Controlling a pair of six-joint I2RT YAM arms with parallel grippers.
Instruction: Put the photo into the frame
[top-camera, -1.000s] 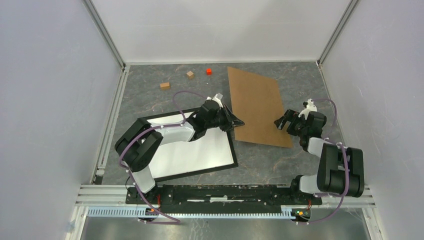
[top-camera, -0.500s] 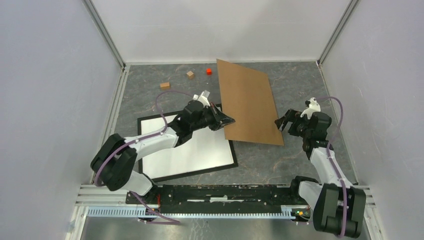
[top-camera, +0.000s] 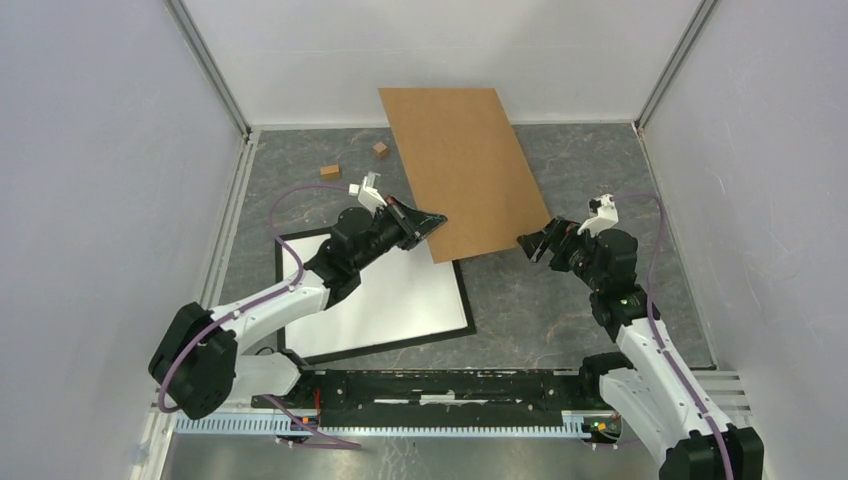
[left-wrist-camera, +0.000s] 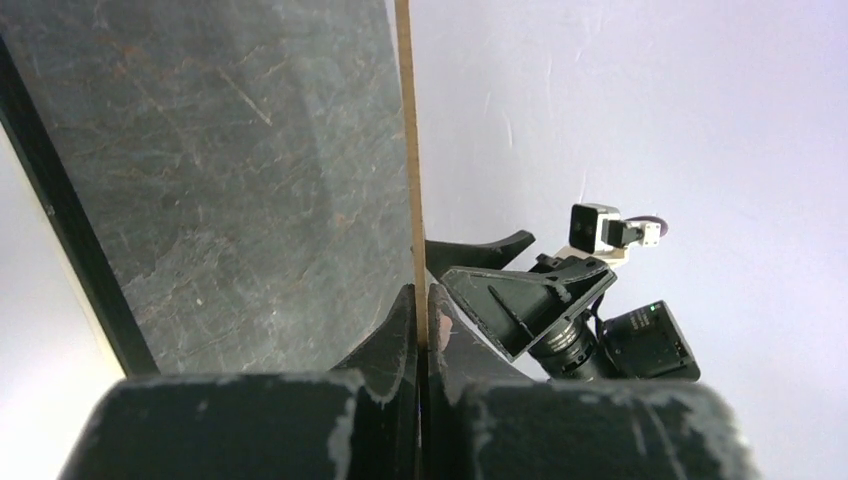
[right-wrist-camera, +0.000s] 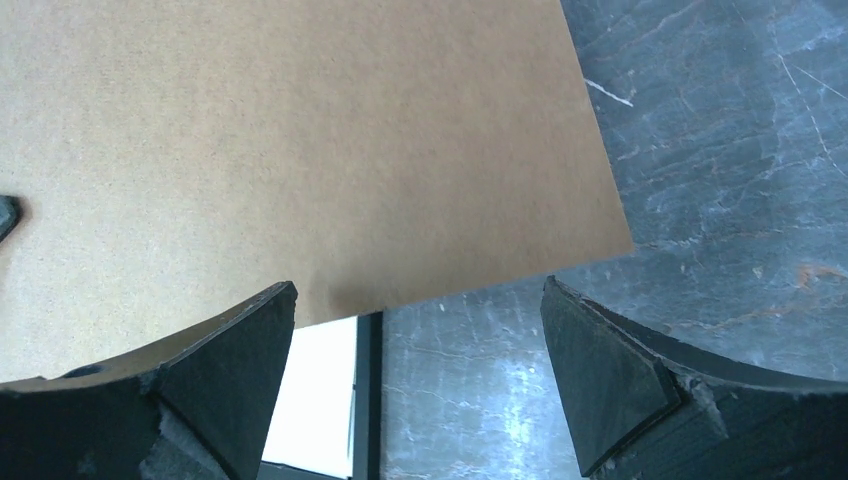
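The frame (top-camera: 400, 343) is a thin black rectangle with a white inside, lying flat on the table at left centre. My left gripper (top-camera: 437, 218) is shut on the left edge of a large plain brown board (top-camera: 455, 165) and holds it tilted in the air over the frame's far right corner. In the left wrist view the board (left-wrist-camera: 408, 150) stands edge-on between the shut fingers (left-wrist-camera: 400, 330). My right gripper (top-camera: 530, 245) is open and empty just off the board's right corner. In the right wrist view the board (right-wrist-camera: 300, 130) hangs above the frame's edge (right-wrist-camera: 368, 400).
Two small wooden blocks (top-camera: 330, 171) (top-camera: 381, 149) lie near the back left. White walls close in the table on three sides. A metal rail (top-camera: 450, 385) with the arm bases runs along the near edge.
My left gripper has lifted the brown board off the table and swung it left and back. My right gripper followed leftward, still open. The red block is now hidden behind the board.
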